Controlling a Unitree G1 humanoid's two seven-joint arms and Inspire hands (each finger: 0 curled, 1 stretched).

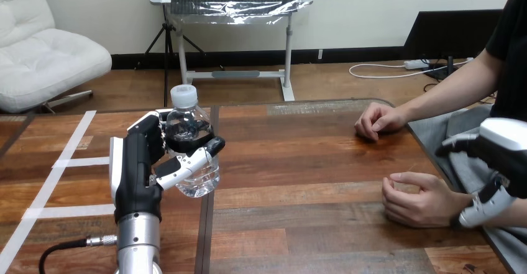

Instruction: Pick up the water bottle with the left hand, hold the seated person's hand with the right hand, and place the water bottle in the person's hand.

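My left hand (133, 168) is shut on a clear water bottle (184, 114) with a white cap. It holds the bottle upright above the table's left half, fingers on the far side and thumb across the front. The person's near hand (416, 199) rests loosely curled on the table at the right. My right hand (506, 156) stands open over that wrist at the view's right edge. Its thumb (478, 209) is over the wrist and its fingers (457, 143) are spread well above it. The person's far hand (379, 122) lies curled on the table further back.
The wooden table (311, 162) has a dark seam (207, 237) running front to back under the bottle. White tape stripes (68, 162) cross its left part. Bare wood lies between the bottle and the person's hands.
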